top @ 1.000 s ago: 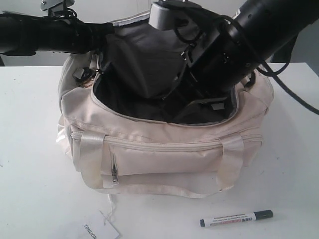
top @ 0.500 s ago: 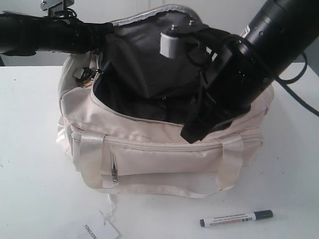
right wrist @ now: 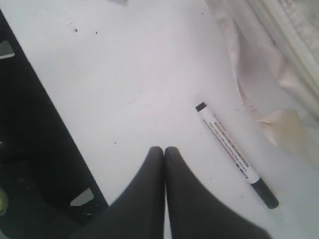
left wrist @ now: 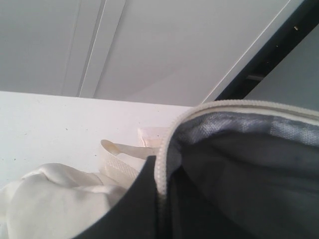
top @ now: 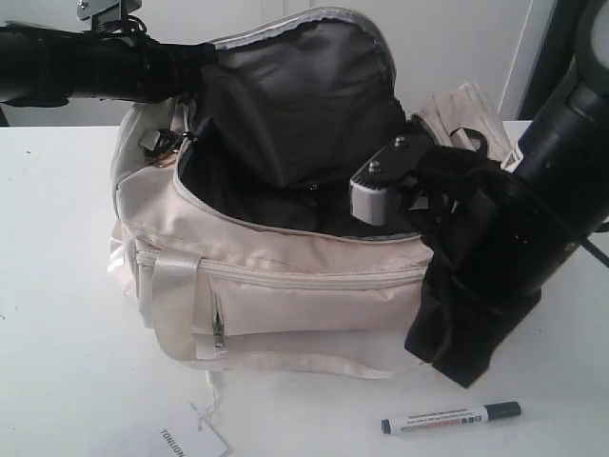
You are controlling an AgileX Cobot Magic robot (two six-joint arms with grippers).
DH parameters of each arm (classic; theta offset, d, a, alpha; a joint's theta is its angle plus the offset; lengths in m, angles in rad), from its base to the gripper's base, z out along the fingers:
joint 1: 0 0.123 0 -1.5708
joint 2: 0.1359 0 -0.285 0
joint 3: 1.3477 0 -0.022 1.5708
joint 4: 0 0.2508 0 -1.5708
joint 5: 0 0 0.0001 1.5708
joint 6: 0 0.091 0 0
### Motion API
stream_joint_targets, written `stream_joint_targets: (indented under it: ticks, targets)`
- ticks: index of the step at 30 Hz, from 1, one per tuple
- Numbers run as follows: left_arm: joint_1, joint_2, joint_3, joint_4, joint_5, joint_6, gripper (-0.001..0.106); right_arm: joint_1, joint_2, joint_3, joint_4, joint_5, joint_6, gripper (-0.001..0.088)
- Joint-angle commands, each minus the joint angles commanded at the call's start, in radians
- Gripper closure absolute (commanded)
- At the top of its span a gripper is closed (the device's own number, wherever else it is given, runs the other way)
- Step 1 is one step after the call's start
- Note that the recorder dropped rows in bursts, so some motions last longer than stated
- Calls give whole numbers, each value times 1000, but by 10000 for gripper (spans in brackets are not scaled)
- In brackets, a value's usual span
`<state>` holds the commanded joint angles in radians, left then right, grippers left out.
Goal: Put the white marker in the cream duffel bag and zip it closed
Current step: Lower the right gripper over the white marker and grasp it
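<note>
The cream duffel bag (top: pixel 314 295) stands mid-table with its mouth wide open and dark grey lining showing. My left gripper (left wrist: pixel 160 172) is shut on the zipper edge (left wrist: pixel 172 124) of the bag's upper flap and holds it raised. In the exterior view those fingers are hidden behind the flap (top: pixel 285 57). The white marker (top: pixel 452 416) lies flat on the table in front of the bag's right end. My right gripper (top: pixel 455 367) hangs well above and behind the marker, shut and empty. In the right wrist view the marker (right wrist: pixel 234 154) lies a short way beside the closed right gripper (right wrist: pixel 164 149).
A flat white paper tag (top: pixel 190 440) lies at the table's front edge, left of the marker. A gold ring charm (top: pixel 171 148) hangs at the bag's left end. The white table (top: pixel 57 286) ends at a dark drop (right wrist: pixel 30 124) near my right gripper.
My right arm has come out of the bag's mouth and swung down to the right front, ending well above the table by the marker. The left arm and the bag have stayed put.
</note>
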<state>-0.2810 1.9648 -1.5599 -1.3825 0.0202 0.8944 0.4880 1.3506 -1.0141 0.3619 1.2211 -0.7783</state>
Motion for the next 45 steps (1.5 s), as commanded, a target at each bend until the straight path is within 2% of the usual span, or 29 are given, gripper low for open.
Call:
stream_joint_targets:
  ticks: [4, 7, 11, 15, 18, 22, 24, 27, 31, 35, 45]
  targets:
    - [0, 0, 0, 0, 0, 0, 1053, 0, 0, 54, -18, 0, -47, 868]
    - [0, 0, 0, 0, 0, 0, 1053, 0, 0, 92, -78, 0, -76, 868]
    - [0, 0, 0, 0, 0, 0, 1053, 0, 0, 133, -136, -77, -83, 868]
    - [0, 0, 0, 0, 0, 0, 1053, 0, 0, 174, -138, -166, -173, 862]
    - [0, 0, 0, 0, 0, 0, 1053, 0, 0, 209, -138, -237, -240, 797]
    - [0, 0, 0, 0, 0, 0, 1053, 0, 0, 279, -138, -385, -397, 643]
    - [0, 0, 0, 0, 0, 0, 1053, 0, 7, 313, -138, -434, -499, 623]
    - [0, 0, 0, 0, 0, 2, 1053, 0, 39, 352, -138, -505, -562, 623]
    - [0, 0, 0, 0, 0, 2, 1053, 0, 67, 357, -138, -581, -564, 616]
    - [0, 0, 0, 0, 0, 2, 1053, 0, 125, 357, -142, -583, -615, 511]
    - [0, 0, 0, 0, 0, 2, 1053, 0, 188, 361, -142, -632, -613, 511]
